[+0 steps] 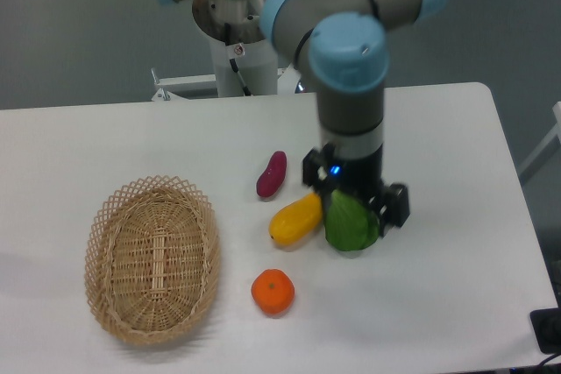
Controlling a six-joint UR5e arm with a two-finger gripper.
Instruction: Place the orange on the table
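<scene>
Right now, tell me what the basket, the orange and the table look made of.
Basket: woven wicker, tan and matte, with an open lattice rim.
Orange: real or plastic fruit, I can't tell; smooth, slightly glossy skin with a dimpled top.
Table: hard white board, likely laminate, smooth and matte.

Grey-tubed arm (351, 111) with light-blue joint caps and a black wrist.

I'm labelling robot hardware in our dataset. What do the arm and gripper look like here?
The arm is built of grey cylindrical links with light-blue caps at the joints. A black cable runs down its white base column. The gripper is black and blocky, with a small blue light glowing on its body.
</scene>
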